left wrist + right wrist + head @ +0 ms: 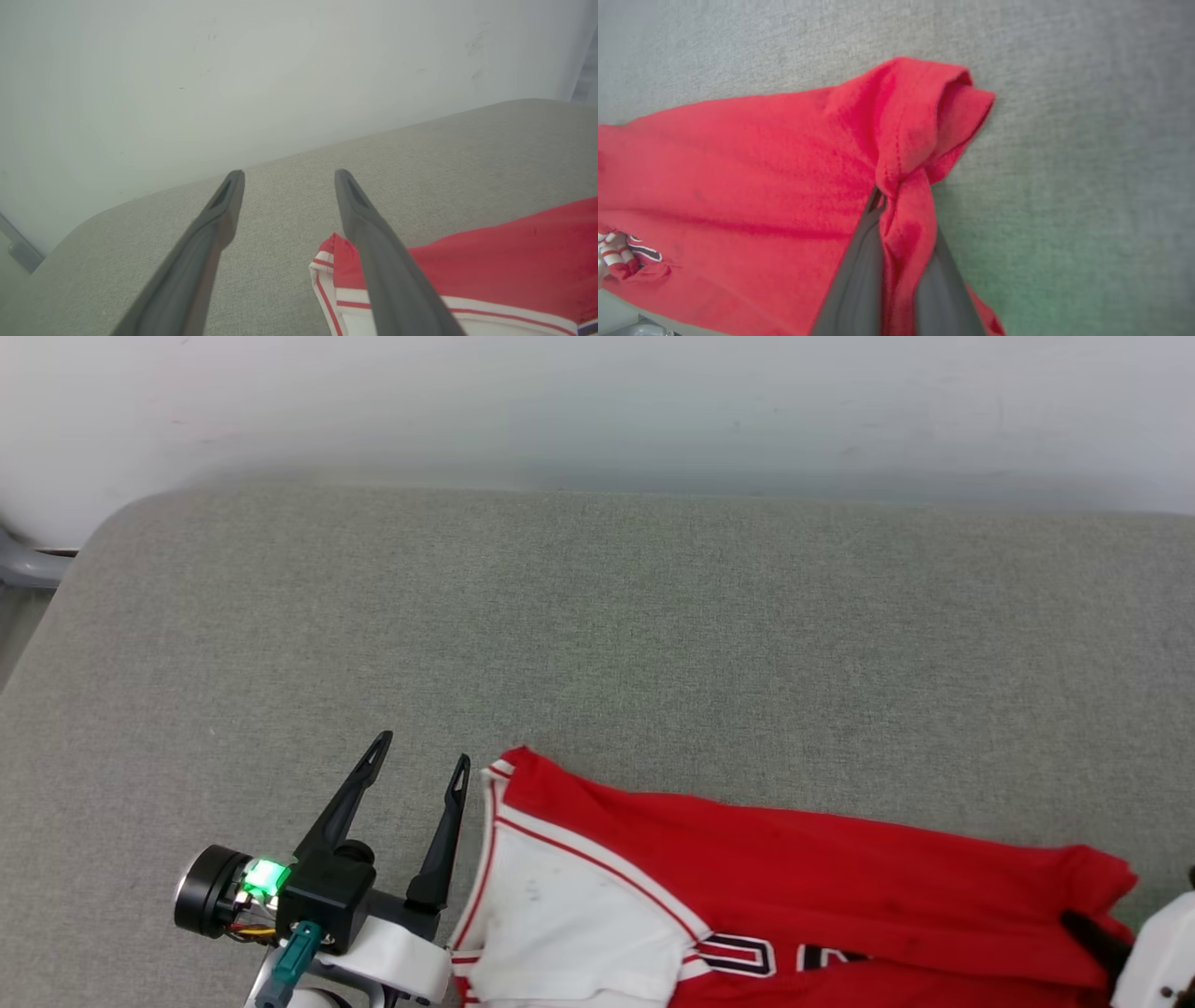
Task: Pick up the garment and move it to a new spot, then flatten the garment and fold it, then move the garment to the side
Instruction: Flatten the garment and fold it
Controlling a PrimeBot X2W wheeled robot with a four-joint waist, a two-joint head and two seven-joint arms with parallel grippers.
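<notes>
The garment, red with a white sleeve and striped trim, lies folded along the near edge of the grey padded surface. Black lettering peeks out near its lower middle. My left gripper stands open just left of the sleeve's corner, with nothing between its fingers. In the left wrist view, the left gripper has its right finger crossing over the sleeve trim of the garment. My right gripper is shut on a bunched fold at the red end of the garment. A dark finger of my right gripper shows at the garment's right end.
A pale wall rises behind the surface. The surface has a rounded far-left corner, with a grey metal piece beyond it. Bare grey cloth stretches across the middle and back.
</notes>
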